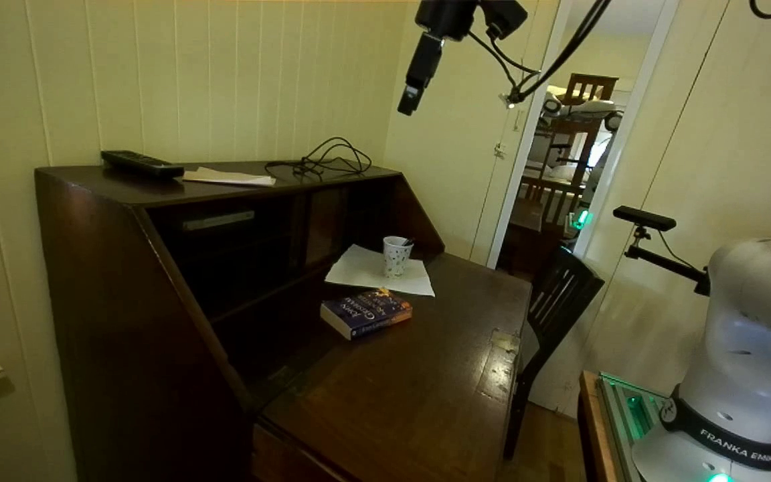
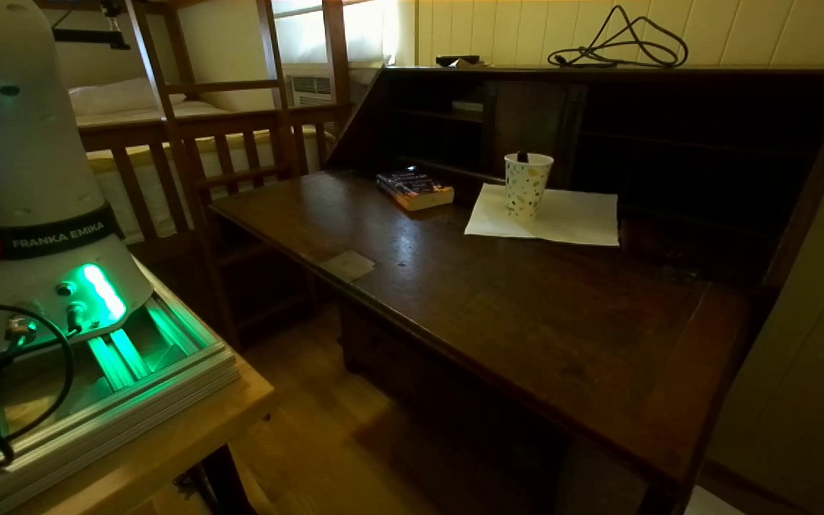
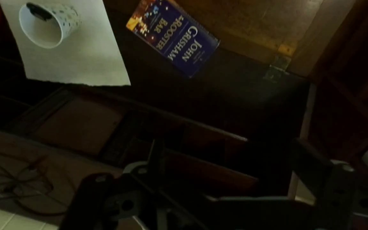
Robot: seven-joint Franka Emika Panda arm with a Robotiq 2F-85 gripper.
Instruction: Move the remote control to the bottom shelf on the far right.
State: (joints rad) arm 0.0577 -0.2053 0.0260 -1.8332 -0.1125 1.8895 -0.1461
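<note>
The remote control (image 1: 142,164) is a slim black bar lying on the desk's top at its far left end in an exterior view. It also shows small and dark on the top in an exterior view (image 2: 458,61). It does not show in the wrist view. My gripper (image 1: 409,100) hangs in the air above the desk, well apart from the remote. In the wrist view the gripper (image 3: 232,153) has its fingers wide apart with nothing between them. The right-hand shelves (image 2: 712,164) under the desk's top are very dark, and their insides are hard to make out.
Folded white papers (image 1: 228,177) lie beside the remote. A loose black cable (image 1: 318,161) lies farther along the top. On the desk surface (image 2: 498,300) stand a patterned paper cup (image 2: 525,187) on a white sheet (image 2: 576,214) and a dark-blue book (image 2: 414,189). A chair (image 1: 563,301) stands beside the desk.
</note>
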